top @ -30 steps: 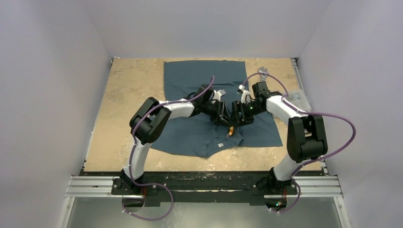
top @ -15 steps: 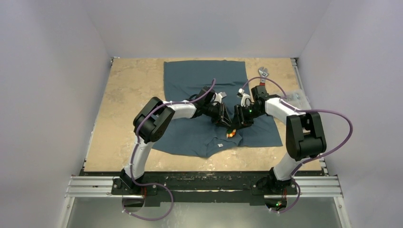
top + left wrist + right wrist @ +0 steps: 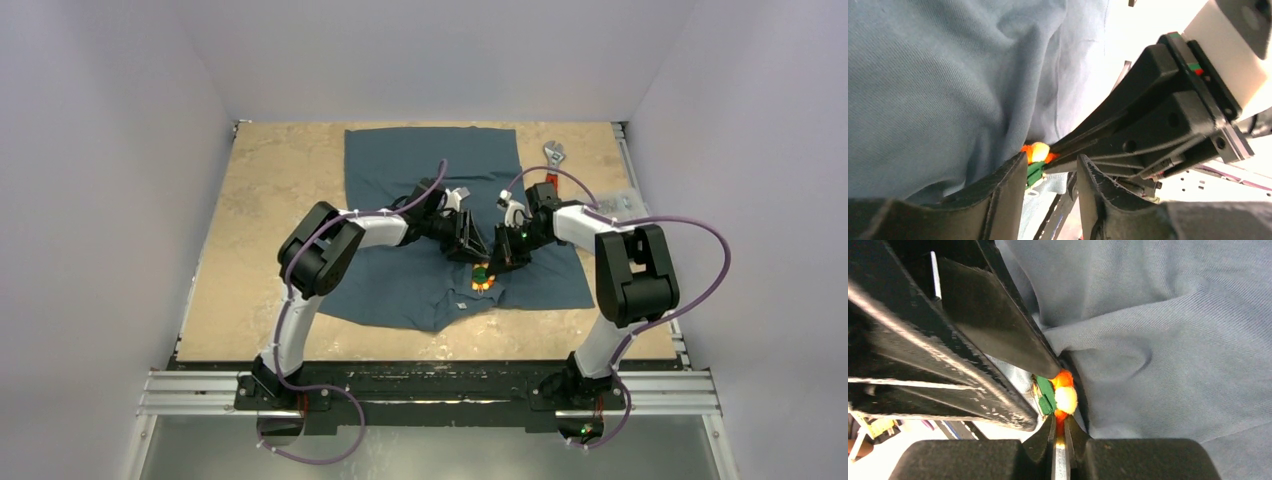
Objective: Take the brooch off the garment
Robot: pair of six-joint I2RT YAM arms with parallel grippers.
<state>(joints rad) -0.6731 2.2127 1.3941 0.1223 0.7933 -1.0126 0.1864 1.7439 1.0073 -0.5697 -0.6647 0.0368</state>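
Top external view: I see the garment (image 3: 430,170) spread flat on the table (image 3: 270,200), reaching from the middle of the far edge toward the near edge. Both arms lean in and meet over its near part. The brooch (image 3: 482,277) is a small orange and green spot close to the collar, with the left gripper (image 3: 474,258) and right gripper (image 3: 494,260) converging on it. A metal wrench (image 3: 553,152) lies near the far right corner. From up here I cannot tell how either set of jaws stands.

Left wrist view, much closer: the left gripper's two fingers (image 3: 1003,195) stand apart with a clear gap between them. The brooch sits at one fingertip, its green part touching that finger's inner face, with bunched cloth behind it. The right gripper's black fingers taper in from the right to the brooch.

Right wrist view shows what the others hide: the right gripper's fingertips (image 3: 1045,432) are pinched together on the brooch's orange lower rim. Its pale round rim bead and green piece stand just above them. The left gripper's fingers flank it from the upper left, one tip touching its orange top.
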